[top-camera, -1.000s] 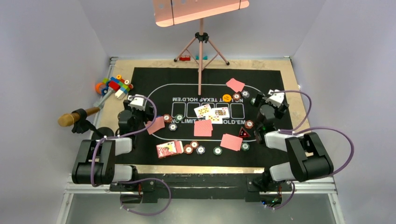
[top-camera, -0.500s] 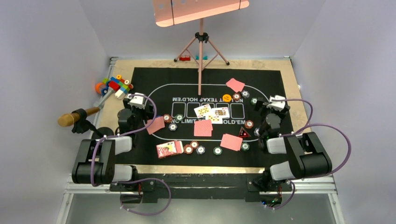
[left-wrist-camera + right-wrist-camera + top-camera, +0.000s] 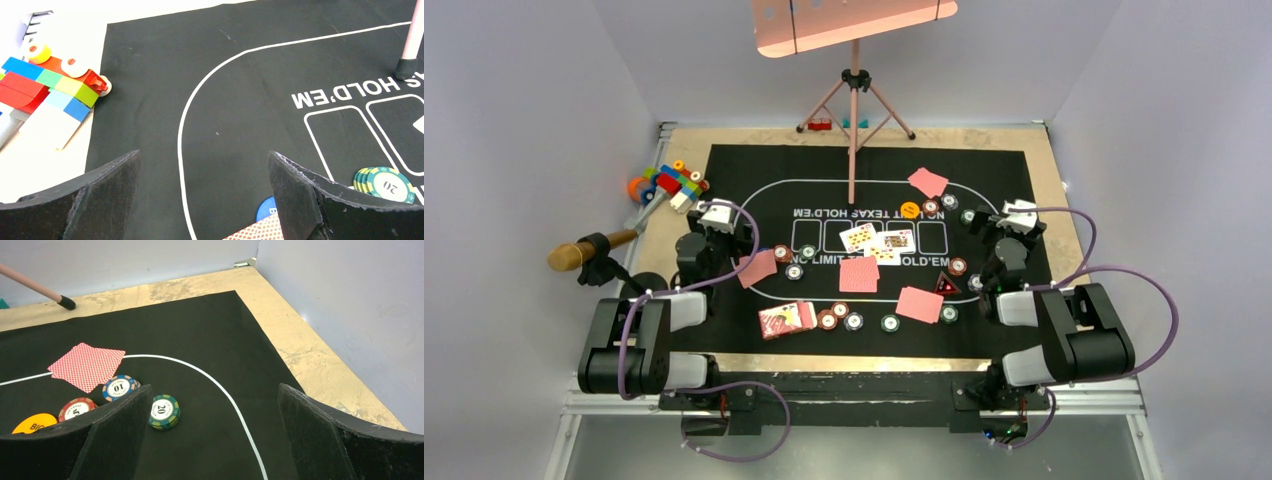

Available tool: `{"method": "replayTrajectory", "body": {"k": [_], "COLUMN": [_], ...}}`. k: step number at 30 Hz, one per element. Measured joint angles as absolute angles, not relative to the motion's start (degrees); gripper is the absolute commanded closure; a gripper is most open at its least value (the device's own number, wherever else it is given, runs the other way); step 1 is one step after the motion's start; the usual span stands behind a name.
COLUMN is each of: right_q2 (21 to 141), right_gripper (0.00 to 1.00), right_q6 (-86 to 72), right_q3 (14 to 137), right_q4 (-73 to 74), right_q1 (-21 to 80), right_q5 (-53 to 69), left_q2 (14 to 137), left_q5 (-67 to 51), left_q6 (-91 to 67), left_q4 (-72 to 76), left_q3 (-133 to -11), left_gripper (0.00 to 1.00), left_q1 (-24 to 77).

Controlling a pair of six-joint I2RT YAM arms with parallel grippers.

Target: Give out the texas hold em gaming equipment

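arms [image 3: 639,345]: black joints, white-grey links | cables [image 3: 1166,300]: purple, looped | pincer fingers [image 3: 300,200]: black, thick, rough-edged

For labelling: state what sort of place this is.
Probably a lab robot cell staged as a poker table: grey walls box in a wooden tabletop, left arm and right arm are bolted at its near edge, and a hold'em mat carries poker chips and playing cards.
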State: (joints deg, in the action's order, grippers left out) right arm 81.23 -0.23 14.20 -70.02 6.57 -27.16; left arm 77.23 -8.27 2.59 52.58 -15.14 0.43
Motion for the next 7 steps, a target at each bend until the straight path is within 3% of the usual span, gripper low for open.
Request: {"method": "replayTrajectory", "body": {"k": [7], "right_q2": [81.23], "right_gripper": [0.02], "right_q6": [-0.45], "right_q3": [14.2], "right_q4": [-69.91], "right_q1": [6.57], "right_q5": [-27.14], "left_q2": [77.25], "left_q5": [-8.03], "left_q6": [2.57], "left_q4": [51.81], "left_q3": [-15.49], "left_gripper": [0.0], "left_q1": [0.43]}}
